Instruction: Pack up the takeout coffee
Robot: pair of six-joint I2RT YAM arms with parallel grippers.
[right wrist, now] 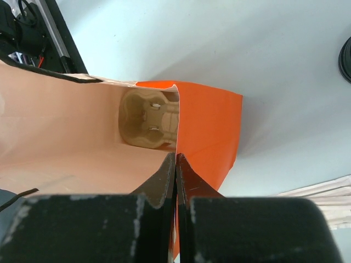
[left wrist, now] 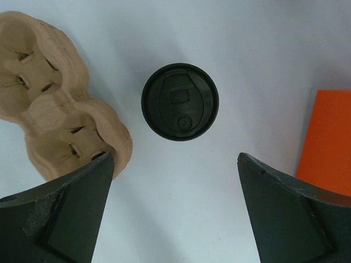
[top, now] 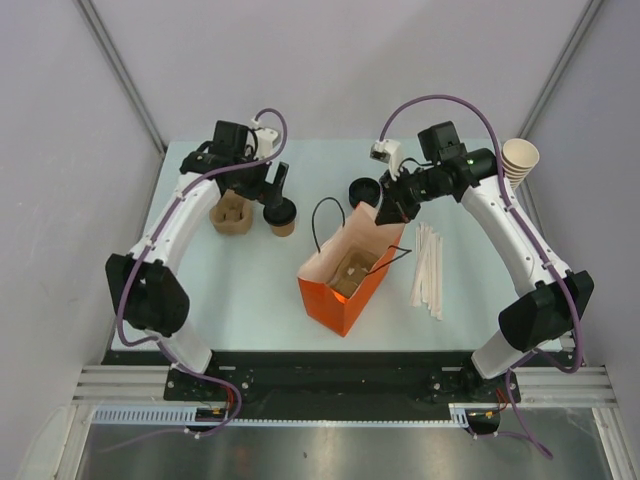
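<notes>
A small brown paper cup with a round black plastic lid [top: 283, 218] stands near the bench's [top: 240, 290] far left, just beside a tan moulded-pulp cup carrier [top: 230, 215]. The left gripper [left wrist: 174, 161] hangs over it, fingers spread wide. The right gripper [right wrist: 175, 164] pinches the far rim of the orange paper bag [top: 335, 300], which stands mid-bench between the cup and the white wrapped straws [top: 428, 270].

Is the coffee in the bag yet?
No, out. The coffee stands on the table, beside the bag, below the open left gripper.
</notes>
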